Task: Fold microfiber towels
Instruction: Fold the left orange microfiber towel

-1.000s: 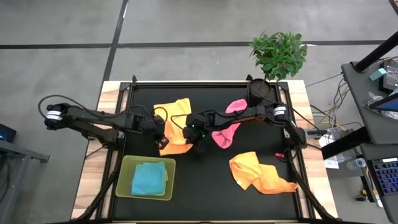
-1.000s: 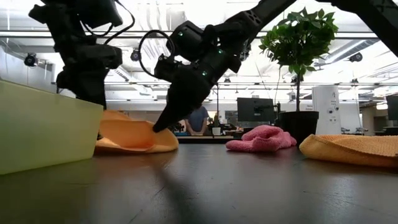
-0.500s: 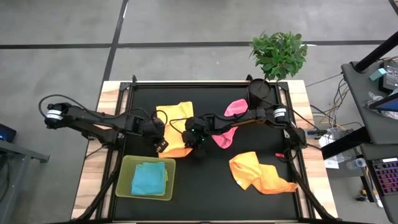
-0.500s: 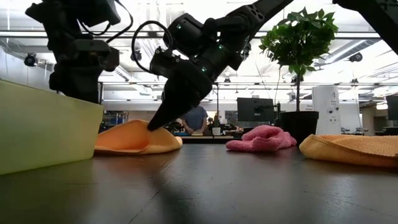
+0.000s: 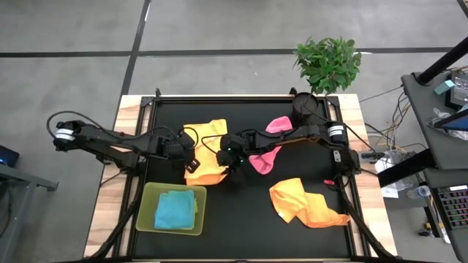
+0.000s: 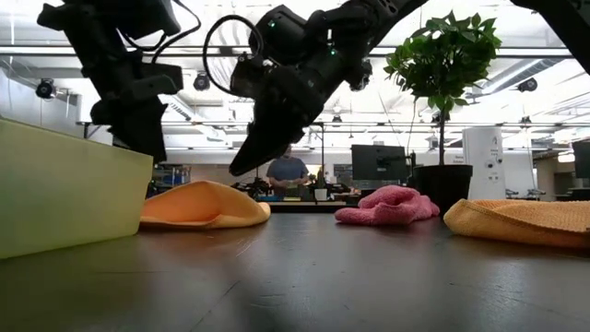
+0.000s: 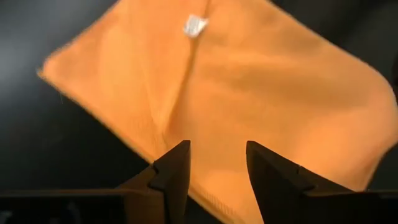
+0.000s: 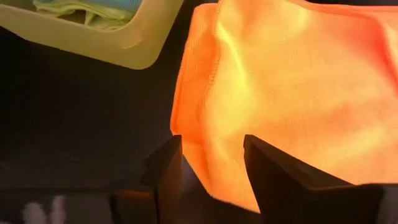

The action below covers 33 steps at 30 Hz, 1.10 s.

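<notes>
A folded orange microfiber towel lies flat on the black table left of centre; the low view shows it as a low mound. My left gripper hovers open over its left part. My right gripper hovers open over its right edge, and its tip is clear above the cloth. A pink towel lies bunched right of centre. Another orange towel lies crumpled at the near right. A light blue towel lies in the lime-green tray.
The tray stands at the near left, close to the orange towel's near edge. A potted plant and its black pot stand at the far right corner. Bare black table lies along the near middle.
My right gripper has let go of the orange towel's right edge and risen clear of it. The edge it had raised has dropped back, and the towel now lies as a low flat mound. My left gripper has stayed over the towel's left part.
</notes>
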Tool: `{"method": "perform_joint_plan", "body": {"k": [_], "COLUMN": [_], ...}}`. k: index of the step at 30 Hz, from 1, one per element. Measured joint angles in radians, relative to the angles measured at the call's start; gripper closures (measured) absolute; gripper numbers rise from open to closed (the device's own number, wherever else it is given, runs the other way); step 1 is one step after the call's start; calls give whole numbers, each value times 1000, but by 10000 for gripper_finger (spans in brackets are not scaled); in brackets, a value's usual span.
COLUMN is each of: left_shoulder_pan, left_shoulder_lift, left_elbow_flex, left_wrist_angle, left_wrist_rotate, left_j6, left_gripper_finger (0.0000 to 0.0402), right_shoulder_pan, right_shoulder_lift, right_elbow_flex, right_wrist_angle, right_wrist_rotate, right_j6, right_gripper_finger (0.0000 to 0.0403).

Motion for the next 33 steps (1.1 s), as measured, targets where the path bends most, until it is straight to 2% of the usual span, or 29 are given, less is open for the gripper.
{"method": "perform_joint_plan", "body": {"k": [6, 11, 16, 20, 28, 33], "left_shoulder_pan": [0, 2, 16, 47, 155, 236], "left_shoulder_lift": [35, 108, 201, 278, 392, 447], "left_elbow_flex": [-2, -6, -6, 0, 25, 23], "left_wrist_angle": [133, 299, 457, 536, 641, 706], "left_wrist_rotate": [-120, -151, -153, -152, -145, -88], "left_j6": [120, 310, 419, 486, 587, 670], "left_gripper_finger": [261, 261, 261, 261, 261, 261], "right_shoulder_pan": [-29, -61, -88, -99, -135, -163], "right_shoulder_lift": [-43, -81, -138, -175, -223, -240], "right_elbow_flex": [-6, -68, -148, -218, -323, -391], "right_wrist_angle": [-71, -88, -73, -7, 96, 274], "right_wrist_rotate": [1, 3, 16, 84, 89, 89], "right_j6": [-11, -11, -8, -27, -38, -43], "right_gripper_finger": [229, 232, 230, 230, 235, 241]}}
